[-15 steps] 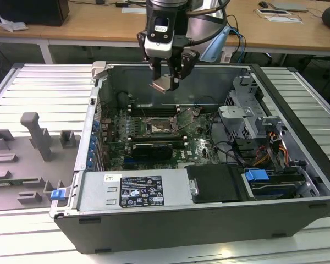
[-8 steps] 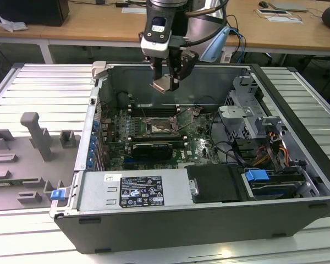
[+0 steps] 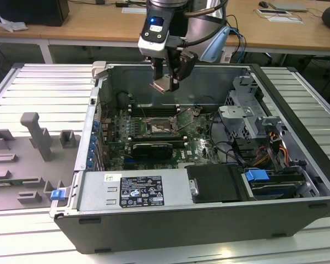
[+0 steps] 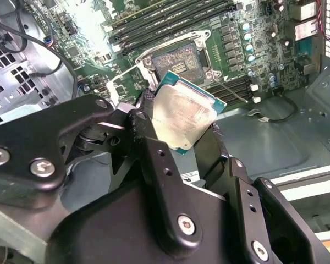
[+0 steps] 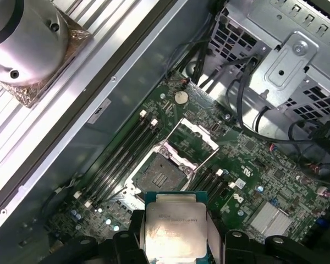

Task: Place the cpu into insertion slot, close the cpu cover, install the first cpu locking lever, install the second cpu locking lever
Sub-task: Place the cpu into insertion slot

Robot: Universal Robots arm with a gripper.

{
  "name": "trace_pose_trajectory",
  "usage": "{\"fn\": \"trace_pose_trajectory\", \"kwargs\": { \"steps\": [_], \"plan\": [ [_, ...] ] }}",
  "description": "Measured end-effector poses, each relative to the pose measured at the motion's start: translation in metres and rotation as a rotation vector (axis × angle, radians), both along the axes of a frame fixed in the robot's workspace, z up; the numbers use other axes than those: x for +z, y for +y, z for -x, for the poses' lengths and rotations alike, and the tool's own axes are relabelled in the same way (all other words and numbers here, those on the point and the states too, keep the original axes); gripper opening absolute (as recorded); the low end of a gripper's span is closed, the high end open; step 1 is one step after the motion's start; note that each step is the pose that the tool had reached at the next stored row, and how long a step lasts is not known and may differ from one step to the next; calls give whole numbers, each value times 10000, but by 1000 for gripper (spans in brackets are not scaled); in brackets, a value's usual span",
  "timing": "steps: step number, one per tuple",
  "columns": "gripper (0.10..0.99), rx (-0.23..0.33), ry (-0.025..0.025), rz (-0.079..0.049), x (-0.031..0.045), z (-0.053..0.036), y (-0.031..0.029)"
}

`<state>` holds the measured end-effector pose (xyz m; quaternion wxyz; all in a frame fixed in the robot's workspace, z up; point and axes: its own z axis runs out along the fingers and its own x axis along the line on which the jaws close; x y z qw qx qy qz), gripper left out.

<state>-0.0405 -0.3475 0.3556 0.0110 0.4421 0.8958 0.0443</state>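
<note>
Right now your jaws clamp the cpu [image 3: 162,85] by opposite edges, aloft inside the case. In the exterior view, the open insertion slot [image 3: 164,128] lies at its six o'clock. It looks light, stiff and fragile: grip edges only.

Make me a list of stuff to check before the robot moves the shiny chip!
1. Chip gripped: ok. The gripper is shut on the chip by its edges.
2. Slot free: ok. The slot shows bare pins, with nothing lying in it.
3. Cover out of the way: ok. The cover is swung back, off the slot.
4. Chip lined up over the slot: cannot tell.
5. Chip seated: not ok. It hangs above the board, apart from the slot.
</note>
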Motion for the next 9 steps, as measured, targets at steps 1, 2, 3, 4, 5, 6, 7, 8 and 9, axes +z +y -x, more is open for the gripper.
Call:
{"fn": "trace_pose_trajectory", "kwargs": {
  "steps": [1,2,3,4,5,6,7,8,9],
  "plan": [
    [537,-62,0,0,0,0,0],
    [537,-136,0,0,-1,0,0],
    [537,-225,0,0,-1,0,0],
    [537,-284,0,0,-1,0,0],
    [537,-344,0,0,-2,0,0],
    [537,-426,0,0,-2,0,0],
    [537,-482,0,0,-2,0,0],
    [537,-532,0,0,-3,0,0],
    [537,-599,0,0,-3,0,0]
  ]
}}
